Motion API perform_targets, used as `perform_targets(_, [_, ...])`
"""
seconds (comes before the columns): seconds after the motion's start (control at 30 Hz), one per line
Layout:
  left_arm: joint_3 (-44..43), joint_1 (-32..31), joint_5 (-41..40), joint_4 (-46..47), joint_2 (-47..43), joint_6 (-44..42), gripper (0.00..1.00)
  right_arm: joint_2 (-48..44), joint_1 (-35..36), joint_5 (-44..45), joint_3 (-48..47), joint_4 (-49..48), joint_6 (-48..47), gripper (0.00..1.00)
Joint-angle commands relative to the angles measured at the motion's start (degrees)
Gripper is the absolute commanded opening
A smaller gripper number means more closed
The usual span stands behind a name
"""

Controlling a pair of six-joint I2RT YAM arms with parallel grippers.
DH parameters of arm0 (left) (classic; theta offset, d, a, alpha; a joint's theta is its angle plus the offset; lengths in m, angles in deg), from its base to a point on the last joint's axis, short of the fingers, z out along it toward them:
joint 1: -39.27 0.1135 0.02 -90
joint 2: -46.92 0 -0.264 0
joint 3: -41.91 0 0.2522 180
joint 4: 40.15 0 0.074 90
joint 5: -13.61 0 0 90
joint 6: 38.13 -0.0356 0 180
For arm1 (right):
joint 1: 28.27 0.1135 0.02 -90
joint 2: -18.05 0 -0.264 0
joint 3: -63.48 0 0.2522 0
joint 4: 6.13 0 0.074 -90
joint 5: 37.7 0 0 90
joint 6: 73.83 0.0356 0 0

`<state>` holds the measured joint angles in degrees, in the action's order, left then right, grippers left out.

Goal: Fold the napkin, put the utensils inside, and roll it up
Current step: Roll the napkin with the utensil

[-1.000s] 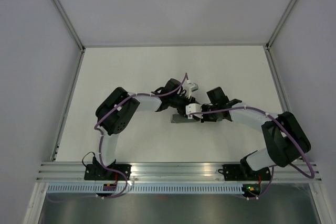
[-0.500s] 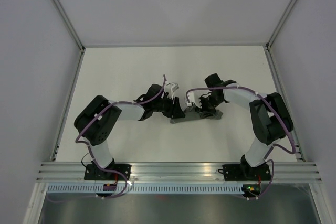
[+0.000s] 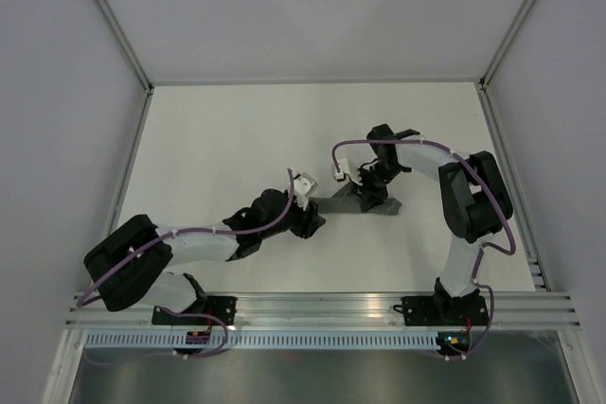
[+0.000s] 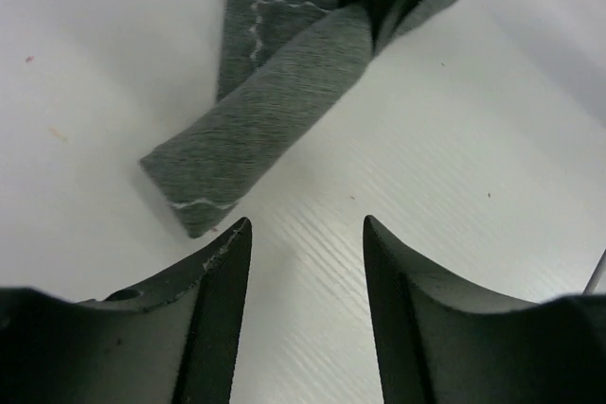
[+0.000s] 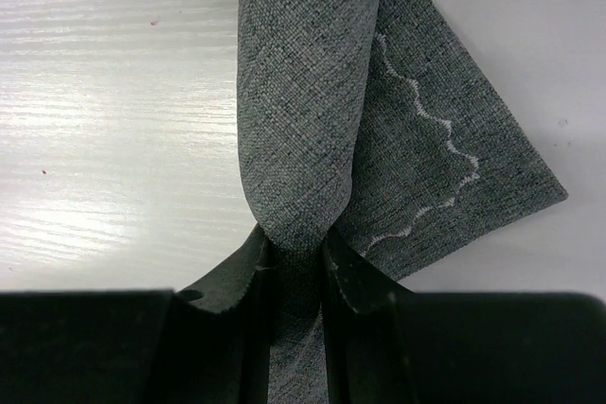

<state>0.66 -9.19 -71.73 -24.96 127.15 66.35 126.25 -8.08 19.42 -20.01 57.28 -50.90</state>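
Note:
The napkin [image 3: 343,203] is a dark grey cloth rolled into a narrow tube on the white table, with a flat corner and its wavy pale stitching sticking out [image 5: 445,153]. My right gripper [image 3: 375,192] is shut on one end of the roll [image 5: 303,92], its jaws pinching the cloth [image 5: 295,245]. My left gripper [image 3: 315,220] stands open just short of the roll's other end [image 4: 275,106], with bare table between its fingers [image 4: 305,226]. The utensils are hidden or out of view.
White table [image 3: 218,139] with a high wall round three sides and metal corner posts. An aluminium rail [image 3: 322,307] carries both arm bases at the near edge. The left arm lies low and stretched across the near left of the table.
My left gripper has let go, opened wider and drawn back toward the near left. The right arm has swung round at the far side, still pinching the roll.

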Motion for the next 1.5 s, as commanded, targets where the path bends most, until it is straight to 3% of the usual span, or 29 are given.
perform_targets(0.0, [-2.3, -6.0, -10.8, 3.0, 1.0, -14.3, 0.57, 6.8, -1.0, 7.9, 1.3, 2.2, -1.0, 0.07])
perform_targets(0.27, [-10.5, -13.1, -19.2, 3.2, 11.2, -32.0, 0.68, 9.3, -2.0, 7.1, -1.6, 4.5, -0.9, 0.07])
perform_targets(0.6, [-18.6, -18.3, -21.6, 6.4, 23.1, -50.2, 0.68, 10.4, -2.3, 6.9, -2.7, 5.5, -0.7, 0.07])
perform_targets(1.2, [-26.6, -18.7, -22.6, 3.5, 32.4, -57.3, 0.66, 11.2, -3.3, 7.0, -4.3, 7.4, -0.7, 0.06])
perform_targets(1.47, [-28.9, -16.7, -19.8, -1.7, 33.2, -56.7, 0.56, 11.2, -3.8, 6.9, -4.3, 7.8, -0.8, 0.06])
